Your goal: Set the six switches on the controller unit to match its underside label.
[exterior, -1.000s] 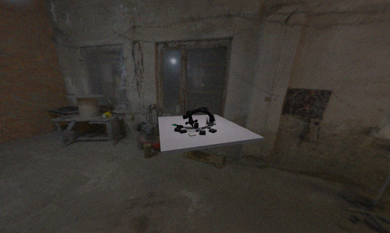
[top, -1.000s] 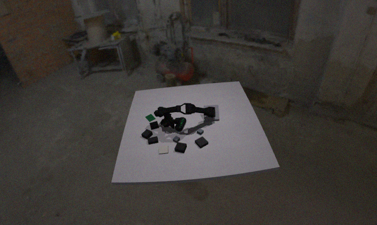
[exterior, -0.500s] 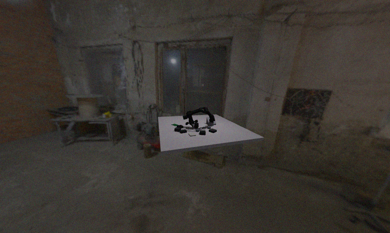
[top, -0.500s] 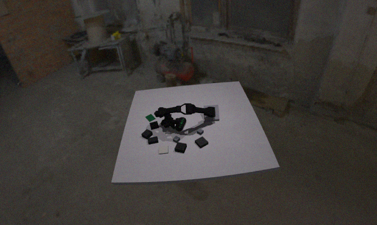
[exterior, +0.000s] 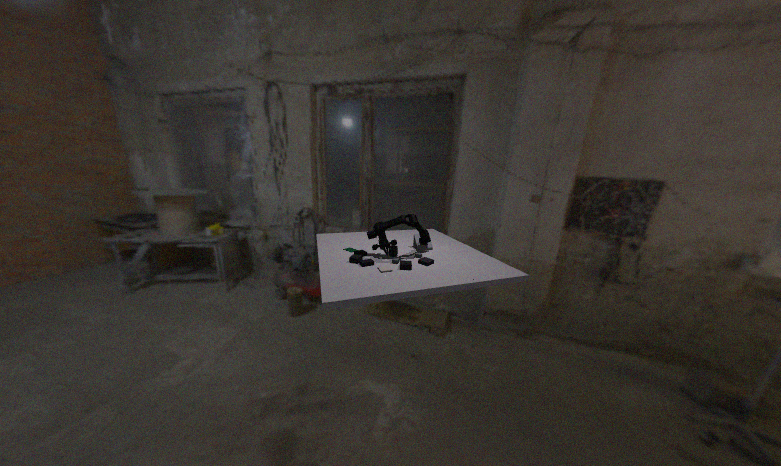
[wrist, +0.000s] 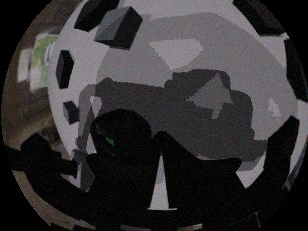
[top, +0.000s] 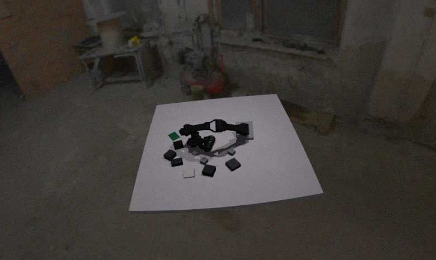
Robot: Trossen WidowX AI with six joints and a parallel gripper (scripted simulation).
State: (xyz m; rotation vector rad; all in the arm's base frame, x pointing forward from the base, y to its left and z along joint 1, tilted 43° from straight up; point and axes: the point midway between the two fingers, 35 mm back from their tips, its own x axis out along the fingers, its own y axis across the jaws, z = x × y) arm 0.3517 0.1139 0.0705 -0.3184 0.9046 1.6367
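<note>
Keeping its fingers pressed together on nothing, the end effector sits just beside the unit, probably to work a switch. Loose modules lie around the unit.

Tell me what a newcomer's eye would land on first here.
Probably the black robot arm, arching over the white tabletop against a dim, rough-walled room. Next, likely the bright green marks on the dark controller unit, close beside the lowered pincer in the top view, and the flat green square near the table's left side. The pale square tile also stands out, lying in front among dark blocks.
</note>
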